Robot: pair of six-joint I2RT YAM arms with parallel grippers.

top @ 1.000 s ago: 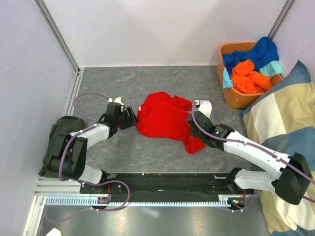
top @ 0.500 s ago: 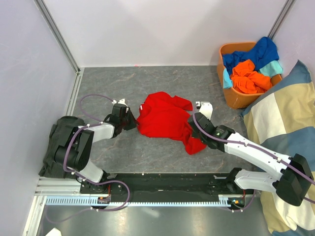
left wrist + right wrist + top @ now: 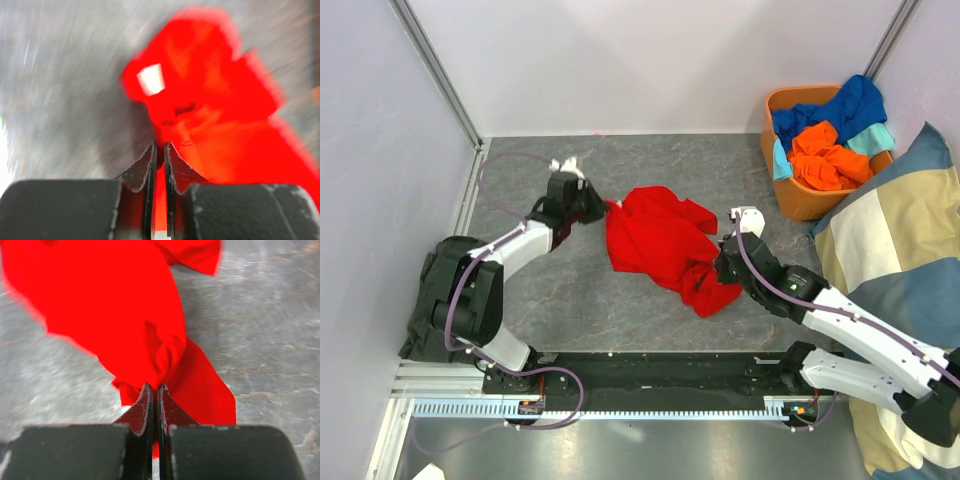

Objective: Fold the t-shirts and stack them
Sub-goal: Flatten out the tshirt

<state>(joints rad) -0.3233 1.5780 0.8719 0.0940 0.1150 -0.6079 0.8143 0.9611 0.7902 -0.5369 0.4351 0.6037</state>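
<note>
Looking down from the top camera, you see the red t-shirt [image 3: 660,245] crumpled mid-table [image 3: 570,300], its far-left corner drawn to the left gripper [image 3: 604,206] and its near-right bunch at the right gripper [image 3: 722,268]. The other t-shirts [image 3: 830,140], orange, blue and teal, fill the basket [image 3: 790,200] beside the checked cushion [image 3: 890,250]. The 2 claws are closed on the red t-shirt. Your blurred left wrist view shows the left gripper [image 3: 160,145] nearly closed with red t-shirt [image 3: 220,125] cloth in the slit, plus a white label [image 3: 150,79]. Your right wrist view shows the right gripper [image 3: 154,387] pinched tight on a gathered fold of the red t-shirt [image 3: 125,315].
</note>
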